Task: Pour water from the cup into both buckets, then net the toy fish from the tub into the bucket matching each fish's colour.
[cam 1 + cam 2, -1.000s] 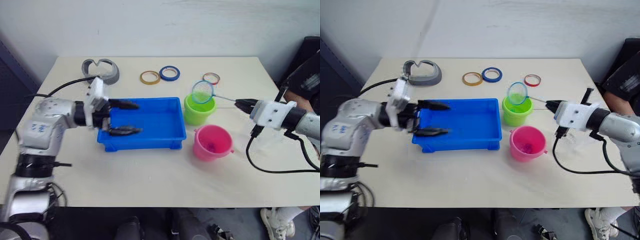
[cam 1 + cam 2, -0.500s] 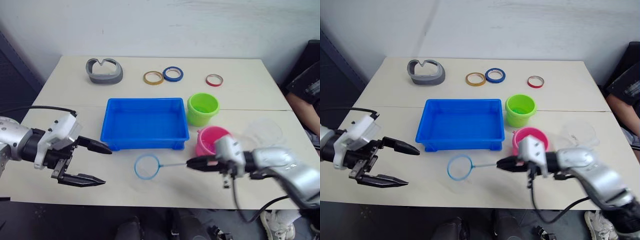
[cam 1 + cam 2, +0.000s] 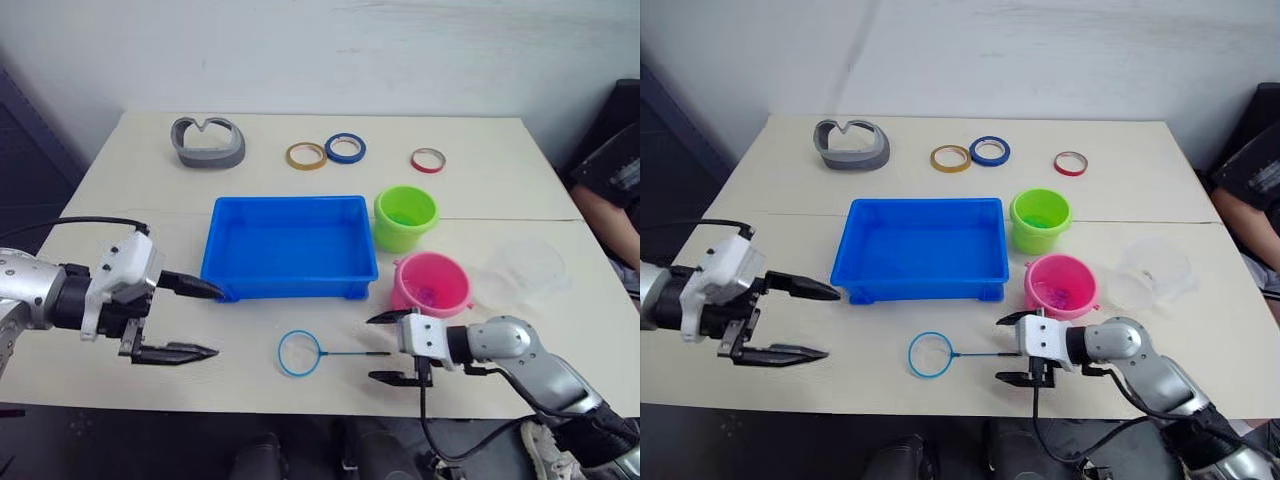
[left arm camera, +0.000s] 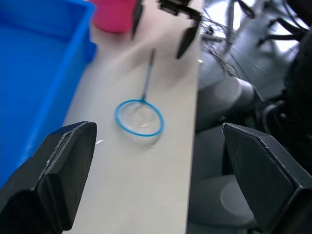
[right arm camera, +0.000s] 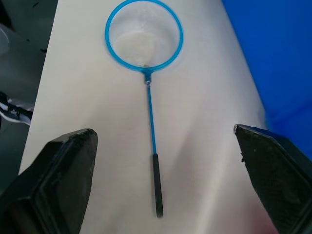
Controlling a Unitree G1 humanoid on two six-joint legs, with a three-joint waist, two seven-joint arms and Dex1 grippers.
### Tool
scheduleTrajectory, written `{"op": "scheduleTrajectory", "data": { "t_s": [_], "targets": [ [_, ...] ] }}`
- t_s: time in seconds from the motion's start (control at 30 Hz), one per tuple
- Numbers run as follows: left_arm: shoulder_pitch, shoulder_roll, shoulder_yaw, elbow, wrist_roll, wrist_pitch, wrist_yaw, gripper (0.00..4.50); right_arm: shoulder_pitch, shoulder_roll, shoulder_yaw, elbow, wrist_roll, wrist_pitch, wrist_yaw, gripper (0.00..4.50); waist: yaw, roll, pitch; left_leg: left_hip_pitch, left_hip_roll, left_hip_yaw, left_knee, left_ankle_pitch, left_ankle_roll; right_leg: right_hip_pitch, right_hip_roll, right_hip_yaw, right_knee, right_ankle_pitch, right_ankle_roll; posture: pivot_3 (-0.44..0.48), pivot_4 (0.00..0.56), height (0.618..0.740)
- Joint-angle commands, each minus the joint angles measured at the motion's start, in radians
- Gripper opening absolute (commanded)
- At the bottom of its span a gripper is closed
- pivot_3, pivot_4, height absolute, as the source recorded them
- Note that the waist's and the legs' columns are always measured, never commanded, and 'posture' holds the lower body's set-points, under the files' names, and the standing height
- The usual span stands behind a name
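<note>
- My right gripper (image 3: 392, 349) is spread wide, the thin dark handle of the blue-rimmed round net (image 3: 300, 353) lying loose on the beige table (image 3: 480, 180) between its fingers.
- I judge the net is down because my right gripper has opened and let go of it.
- The lime green bucket (image 3: 405, 217) and the bright pink bucket (image 3: 430, 283) stand beside the tub; the clear wide plastic cup (image 3: 525, 268) sits apart.
- My left gripper (image 3: 185, 320) hangs released near the tub's corner, gripping nothing.
</note>
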Motion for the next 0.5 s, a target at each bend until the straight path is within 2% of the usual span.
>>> {"op": "scheduleTrajectory", "data": {
  "t_s": [0.03, 0.13, 0.27, 0.37, 0.5],
  "targets": [
    [-0.072, -0.029, 0.018, 0.046, -0.076, 0.049, 0.029, 4.50, 0.062, -0.116, -0.341, -0.195, 0.284, 0.214, 0.026, 4.46, 0.011, 0.001, 0.000, 0.000, 0.000, 0.000, 0.000, 0.000, 0.000, 0.000, 0.000, 0.000, 0.000, 0.000, 0.000, 0.000, 0.150, 0.740],
    [-0.125, -0.053, 0.003, 0.101, -0.078, 0.063, 0.054, 4.50, 0.125, -0.170, -0.589, -0.200, 0.398, 0.341, 0.023, 4.46, 0.017, -0.002, -0.001, 0.002, 0.000, -0.001, -0.001, -0.001, 0.000, 0.003, 0.000, -0.001, -0.002, 0.000, 0.000, 0.000, 0.150, 0.740],
    [-0.181, -0.075, -0.051, 0.161, -0.030, 0.021, 0.060, 4.50, 0.208, -0.224, -0.895, -0.102, 0.410, 0.452, 0.055, 4.46, 0.021, -0.002, -0.001, 0.007, 0.000, -0.002, -0.004, -0.001, 0.000, 0.010, 0.000, -0.002, -0.006, 0.000, 0.000, 0.000, 0.150, 0.740],
    [-0.222, -0.095, -0.090, 0.196, -0.005, -0.011, 0.054, 4.50, 0.287, -0.222, -0.995, -0.074, 0.374, 0.456, 0.085, 4.46, 0.023, -0.002, -0.001, 0.009, 0.000, -0.002, -0.006, -0.002, 0.001, 0.013, 0.000, -0.002, -0.008, 0.000, 0.000, 0.000, 0.150, 0.740],
    [-0.258, -0.108, -0.119, 0.224, 0.006, -0.033, 0.031, 4.50, 0.350, -0.199, -1.029, -0.081, 0.350, 0.449, 0.084, 4.46, 0.019, -0.003, -0.001, 0.011, 0.000, 0.000, -0.008, -0.001, 0.000, 0.013, 0.000, 0.000, -0.008, 0.000, 0.000, 0.000, 0.150, 0.740]
  ]
}}
